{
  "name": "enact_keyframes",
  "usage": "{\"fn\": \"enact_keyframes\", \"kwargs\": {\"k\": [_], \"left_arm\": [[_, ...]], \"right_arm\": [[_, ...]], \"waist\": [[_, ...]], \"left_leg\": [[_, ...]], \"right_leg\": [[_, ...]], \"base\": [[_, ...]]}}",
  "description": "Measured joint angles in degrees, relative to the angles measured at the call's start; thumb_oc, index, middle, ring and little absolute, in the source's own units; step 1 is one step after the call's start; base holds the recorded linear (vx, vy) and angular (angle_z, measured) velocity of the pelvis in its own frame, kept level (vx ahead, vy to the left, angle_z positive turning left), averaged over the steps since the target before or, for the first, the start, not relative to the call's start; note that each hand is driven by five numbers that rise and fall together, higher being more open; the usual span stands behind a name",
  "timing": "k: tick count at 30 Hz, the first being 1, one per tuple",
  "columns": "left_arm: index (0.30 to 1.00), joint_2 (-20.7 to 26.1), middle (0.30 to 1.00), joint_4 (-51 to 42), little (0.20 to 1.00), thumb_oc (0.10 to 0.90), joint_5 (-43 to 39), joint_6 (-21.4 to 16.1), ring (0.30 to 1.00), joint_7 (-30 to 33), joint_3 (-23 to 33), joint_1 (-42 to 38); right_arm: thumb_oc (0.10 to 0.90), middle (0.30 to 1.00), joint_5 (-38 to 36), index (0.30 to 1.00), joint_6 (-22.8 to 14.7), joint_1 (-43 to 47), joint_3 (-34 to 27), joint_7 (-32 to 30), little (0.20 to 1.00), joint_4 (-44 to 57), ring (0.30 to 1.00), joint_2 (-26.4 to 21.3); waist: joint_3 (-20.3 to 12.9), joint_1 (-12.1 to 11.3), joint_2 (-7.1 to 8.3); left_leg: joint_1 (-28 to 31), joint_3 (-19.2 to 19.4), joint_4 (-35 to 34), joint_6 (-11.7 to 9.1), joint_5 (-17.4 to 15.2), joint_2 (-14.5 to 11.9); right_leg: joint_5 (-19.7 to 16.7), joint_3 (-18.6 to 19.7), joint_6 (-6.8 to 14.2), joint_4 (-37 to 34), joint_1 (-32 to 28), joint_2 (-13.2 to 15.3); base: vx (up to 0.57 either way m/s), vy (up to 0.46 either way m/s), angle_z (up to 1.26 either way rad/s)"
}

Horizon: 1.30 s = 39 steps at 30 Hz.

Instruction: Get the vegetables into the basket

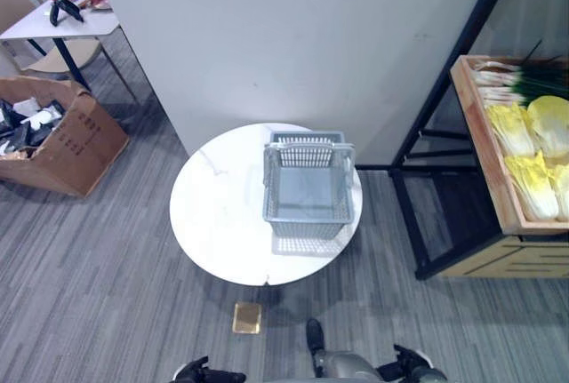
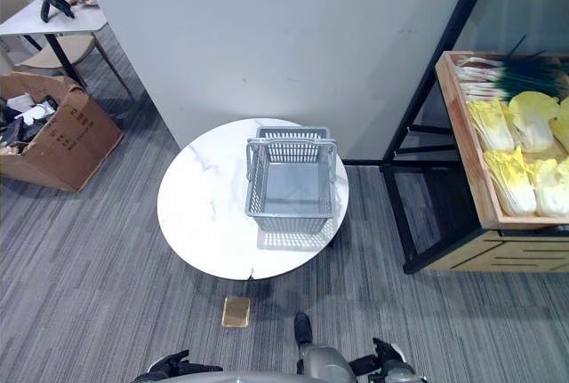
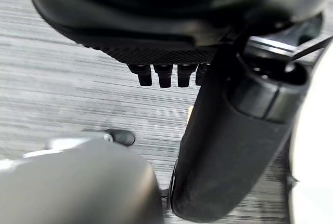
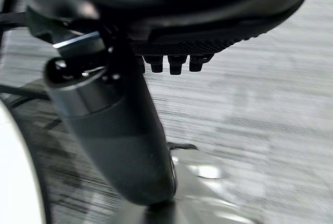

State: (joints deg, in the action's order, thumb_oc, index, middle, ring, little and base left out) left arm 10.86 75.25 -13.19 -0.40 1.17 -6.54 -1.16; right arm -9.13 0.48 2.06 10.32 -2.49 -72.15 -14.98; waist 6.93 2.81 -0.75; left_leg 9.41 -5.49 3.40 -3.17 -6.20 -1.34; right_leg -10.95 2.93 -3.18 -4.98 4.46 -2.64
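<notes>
An empty grey plastic basket stands on the right half of a round white table, its handles lying over the far rim. The vegetables are on a wooden shelf tray at the right: pale yellow cabbages and a bunch of green onions behind them. My left hand and right hand hang low at the near edge, far from table and shelf. In the wrist views the left hand and the right hand have relaxed fingers over carpet and hold nothing.
A black metal rack carries the tray. A white partition wall rises behind the table. An open cardboard box and a small table with clutter sit at far left. A gold floor plate lies near the table's base.
</notes>
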Motion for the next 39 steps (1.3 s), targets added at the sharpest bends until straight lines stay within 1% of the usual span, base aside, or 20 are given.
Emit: {"fn": "enact_keyframes", "kwargs": {"k": [3, 8, 10, 11, 12, 14, 15, 16, 17, 19, 20, 21, 23, 25, 26, 31, 33, 37, 38, 39], "left_arm": [[1.0, -0.2, 1.0, 0.17, 1.0, 0.9, 0.94, 0.18, 1.0, 0.17, -0.1, -0.5], [1.0, -0.79, 1.0, 1.19, 1.0, 0.9, 1.02, 0.38, 1.0, 0.29, -0.07, -1.84], [1.0, -0.29, 1.0, 1.44, 1.0, 0.9, 1.09, 0.62, 1.0, 0.4, -0.64, -3.18], [1.0, 0.17, 1.0, 1.2, 1.0, 0.9, 1.1, 0.53, 1.0, 0.43, -0.49, -3.34], [1.0, 0.16, 1.0, 1.09, 1.0, 0.9, 1.14, 0.49, 1.0, 0.48, -0.56, -3.32], [1.0, 0.05, 1.0, 0.99, 1.0, 0.9, 1.17, 0.51, 1.0, 0.41, -0.58, -3.41], [1.0, 0.12, 1.0, 0.71, 1.0, 0.9, 1.18, 0.54, 1.0, 0.43, -0.52, -3.6], [1.0, 0.16, 1.0, 0.98, 1.0, 0.9, 1.2, 0.56, 1.0, 0.46, -0.6, -3.54], [1.0, 0.07, 1.0, 0.1, 1.0, 0.9, 1.18, 0.59, 1.0, 0.45, -0.74, -3.45], [1.0, 0.09, 1.0, -0.78, 1.0, 0.9, 1.08, 0.47, 1.0, 0.44, -0.61, -2.57], [1.0, 0.07, 1.0, -0.84, 1.0, 0.9, 1.11, 0.29, 1.0, 0.45, -0.66, -2.43], [1.0, -0.57, 1.0, -0.55, 1.0, 0.9, 1.44, 0.31, 1.0, 0.59, -0.61, -1.83], [1.0, -0.99, 1.0, -0.47, 1.0, 0.9, 1.74, 0.57, 1.0, 0.76, -0.54, -1.63], [1.0, -0.85, 1.0, -0.85, 1.0, 0.9, 2.1, 0.28, 1.0, 0.8, -0.79, -0.99], [1.0, -0.67, 1.0, -0.84, 1.0, 0.9, 2.09, 0.29, 1.0, 0.84, -0.77, -0.55], [1.0, -0.94, 1.0, -1.15, 1.0, 0.9, 2.16, 0.31, 1.0, 0.75, -1.28, 0.3], [1.0, -0.93, 1.0, -1.18, 1.0, 0.9, 2.16, 0.34, 1.0, 0.75, -1.31, 0.53], [1.0, -0.85, 1.0, -3.94, 1.0, 0.9, 3.84, 0.83, 1.0, 0.58, 0.02, 2.09], [1.0, -0.92, 1.0, -6.0, 1.0, 0.9, 4.54, 0.55, 1.0, 0.59, 0.5, 3.81], [1.0, -0.96, 1.0, -6.31, 1.0, 0.9, 4.91, 0.43, 1.0, 0.61, 0.62, 4.36]], "right_arm": [[0.9, 1.0, 0.03, 1.0, -0.65, 0.34, 0.22, 0.08, 1.0, 1.01, 1.0, -0.16], [0.9, 1.0, 0.03, 1.0, 0.08, 0.09, -0.49, 0.23, 1.0, -0.73, 1.0, 0.21], [0.9, 1.0, 0.03, 1.0, 0.04, 0.23, -0.8, 0.41, 1.0, -0.94, 1.0, 0.5], [0.9, 1.0, 0.05, 1.0, 0.33, -0.25, -0.68, 0.51, 1.0, -1.74, 1.0, 0.65], [0.9, 1.0, 0.04, 1.0, 0.45, -0.49, -0.68, 0.45, 1.0, -2.11, 1.0, 0.53], [0.9, 1.0, 0.0, 1.0, 0.68, -0.54, -0.71, 0.38, 1.0, -3.12, 1.0, 0.13], [0.9, 1.0, -0.02, 1.0, 0.69, -0.36, -0.74, 0.32, 1.0, -3.08, 1.0, 0.13], [0.9, 1.0, -0.04, 1.0, 0.65, -0.28, -0.82, 0.24, 1.0, -2.97, 1.0, 0.04], [0.9, 1.0, -0.04, 1.0, 0.64, -0.33, -0.81, 0.23, 1.0, -2.98, 1.0, -0.35], [0.9, 1.0, 0.03, 1.0, 0.51, -0.22, -0.77, 0.15, 1.0, -2.82, 1.0, -0.32], [0.9, 1.0, 0.03, 1.0, 0.3, -0.21, -0.78, 0.21, 1.0, -2.47, 1.0, -0.34], [0.9, 1.0, 0.02, 1.0, 0.01, -0.52, -0.73, 0.15, 1.0, -2.44, 1.0, -0.7], [0.9, 1.0, 0.01, 1.0, 0.19, -0.96, -0.81, 0.14, 1.0, -2.92, 1.0, -0.22], [0.9, 1.0, -0.02, 1.0, 1.01, -2.98, -0.79, 0.37, 1.0, -4.02, 1.0, 0.33], [0.9, 1.0, -0.02, 1.0, 1.57, -3.28, -0.78, 0.4, 1.0, -4.78, 1.0, 0.57], [0.9, 1.0, 0.11, 1.0, 1.84, -4.07, 0.11, 0.41, 1.0, -4.7, 1.0, 0.35], [0.9, 1.0, 0.27, 1.0, 1.84, -4.51, 0.28, 0.31, 1.0, -3.43, 1.0, 0.03], [0.9, 1.0, 0.34, 1.0, 3.43, -10.1, 0.59, 0.47, 1.0, 19.87, 1.0, -4.29], [0.9, 1.0, 0.5, 1.0, 2.63, -13.18, -0.38, 1.14, 1.0, 35.56, 1.0, -7.32], [0.9, 1.0, 0.56, 1.0, 1.5, -14.14, -0.61, 1.16, 1.0, 40.22, 1.0, -8.36]], "waist": [[-0.64, 0.72, -0.51], [-0.6, 1.2, -0.75], [0.31, 1.26, 0.5], [0.93, 0.97, 1.57], [1.2, 0.81, 2.06], [1.25, 1.08, 1.98], [1.33, 1.1, 2.09], [1.45, 0.97, 2.31], [2.03, 0.92, 1.76], [2.13, 0.71, 1.34], [1.87, 0.14, 0.84], [0.73, 0.38, -1.21], [0.6, 0.74, -2.76], [-0.03, 1.17, -2.29], [-0.45, 1.11, -1.86], [-0.98, 1.02, -2.67], [-1.46, 1.01, -2.57], [-1.65, 1.34, -2.35], [-1.53, 1.85, -2.36], [-1.53, 1.98, -2.48]], "left_leg": [[0.01, -2.63, 0.19, -0.59, 0.8, -0.41], [-1.59, -5.2, 3.04, -1.74, 1.23, -0.45], [-6.46, -5.04, 11.72, -3.21, 1.31, 1.36], [-7.44, -4.69, 14.21, -4.86, 2.52, 2.29], [-7.72, -3.57, 14.8, -4.97, 1.89, 2.21], [-8.0, 0.01, 10.86, -4.43, 1.91, 1.92], [-8.39, 0.35, 8.57, -3.69, 1.43, 2.62], [-8.1, 0.18, 2.5, -2.83, 1.8, 3.54], [-9.0, -0.3, -1.95, -1.36, 3.17, 4.3], [-9.07, -2.27, -3.42, -0.13, 3.51, 5.06], [-8.55, -2.86, -3.97, 0.54, 3.15, 5.2], [-8.31, -1.97, -5.25, 2.9, 2.23, 3.59], [-8.16, -1.23, -5.72, 3.64, 4.34, 2.88], [-7.51, -0.98, -7.4, 4.02, 5.44, 2.65], [-6.86, -0.92, -8.54, 3.86, 6.29, 2.63], [-5.27, 0.35, -8.71, 3.57, 8.81, 1.89], [-5.1, 0.67, -8.65, 3.62, 8.77, 1.86], [-4.6, 1.61, -8.45, 3.56, 8.99, 2.04], [-4.12, 1.86, -8.46, 3.59, 8.83, 2.08], [-3.9, 1.92, -8.46, 3.6, 8.83, 2.1]], "right_leg": [[0.87, -1.03, 1.13, 0.02, -0.61, -0.17], [2.25, -3.0, 0.85, 0.05, -1.38, -0.23], [3.05, -2.77, 0.81, 0.05, -1.77, 1.05], [3.17, -2.41, 0.68, 0.07, -2.78, 1.96], [3.52, -2.72, 0.08, -0.01, -3.16, 2.21], [3.9, -3.26, -0.48, -0.19, -3.6, 2.61], [3.97, -3.04, -0.58, -0.07, -3.56, 2.86], [3.99, -2.85, -0.59, -0.07, -3.4, 3.4], [3.98, -2.48, -0.58, -0.23, -3.5, 3.25], [4.04, 0.06, -0.37, 0.57, -2.86, 2.3], [4.04, 1.78, -0.12, 1.15, -2.19, 1.84], [3.97, 2.91, 1.2, 0.32, -2.39, 0.02], [4.11, 3.39, 2.53, 0.81, -2.36, -0.63], [6.64, 3.42, 2.84, 6.83, -1.87, -0.55], [8.22, 3.78, 2.42, 6.86, -1.79, -0.52], [7.73, 4.09, 2.09, 3.49, -5.21, -0.93], [7.59, 4.5, 1.99, 2.79, -5.59, -0.98], [6.18, 5.45, 2.45, 0.32, -6.96, -0.69], [5.73, 5.98, 2.25, 0.04, -7.35, -0.67], [5.74, 6.08, 2.25, 0.03, -7.58, -0.62]], "base": [[0.1, -0.194, 0.24], [0.06, -0.163, 0.31], [0.05, -0.116, 0.35], [0.07, -0.064, 0.36], [0.06, -0.024, 0.36], [0.14, -0.017, 0.22], [0.14, -0.015, 0.08], [0.11, 0.001, -0.05], [0.16, 0.027, -0.21], [0.18, 0.044, -0.54], [0.14, 0.063, -0.94], [0.11, 0.064, -0.89], [0.1, 0.064, -0.46], [0.08, 0.068, 0.0], [0.06, 0.047, 0.07], [0.07, 0.026, -0.05], [0.05, 0.007, -0.11], [0.05, 0.022, -0.14], [0.05, 0.022, -0.09], [0.04, 0.016, -0.11]]}}
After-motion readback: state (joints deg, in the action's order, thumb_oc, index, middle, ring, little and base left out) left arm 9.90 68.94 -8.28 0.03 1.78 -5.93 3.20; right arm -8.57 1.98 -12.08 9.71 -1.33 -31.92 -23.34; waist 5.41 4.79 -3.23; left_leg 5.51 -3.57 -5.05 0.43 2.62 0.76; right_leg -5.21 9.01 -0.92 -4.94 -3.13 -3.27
